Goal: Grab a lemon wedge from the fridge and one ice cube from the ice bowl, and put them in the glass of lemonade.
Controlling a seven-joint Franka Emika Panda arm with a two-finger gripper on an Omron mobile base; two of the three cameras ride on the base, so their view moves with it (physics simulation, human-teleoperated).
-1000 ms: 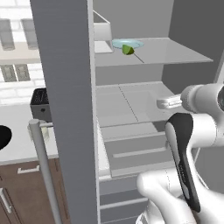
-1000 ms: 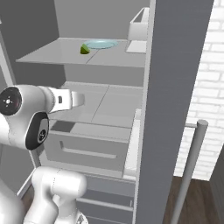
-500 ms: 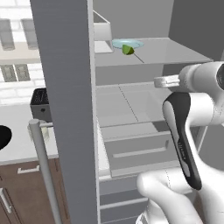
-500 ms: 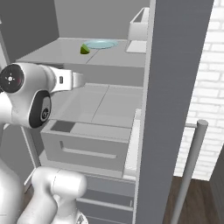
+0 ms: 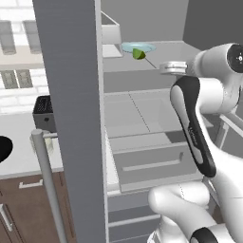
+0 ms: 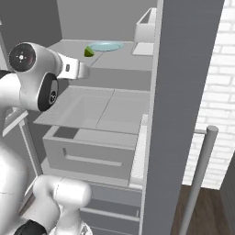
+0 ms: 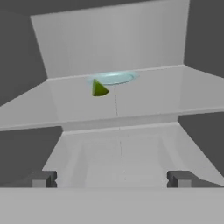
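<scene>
The fridge (image 5: pixel 71 118) stands open in front of me. On its upper shelf lies a small green lemon wedge (image 5: pixel 138 53) (image 6: pixel 89 52) (image 7: pixel 99 89), touching the near left rim of a flat pale blue plate (image 7: pixel 114 78). My gripper (image 7: pixel 111 179) is open and empty, level with that shelf's front edge and well short of the wedge. At the left edge of the left base view, the black ice bowl (image 5: pixel 2 148) sits on the counter, cut off by the frame. The ice cube and the glass of lemonade are out of view.
A white box (image 5: pixel 110 33) (image 6: pixel 146 30) is on the inside of the open door. Below are a lower shelf and a grey drawer (image 5: pixel 152 161) (image 6: pixel 87 151). The open door (image 6: pixel 183 92) with its bar handle (image 6: pixel 199 179) flanks the opening. A dark box (image 5: pixel 43 113) sits on the counter.
The arm has lifted the hand from the lower shelf's height to the upper shelf's front edge. The gripper stayed open; the wedge and plate have not moved.
</scene>
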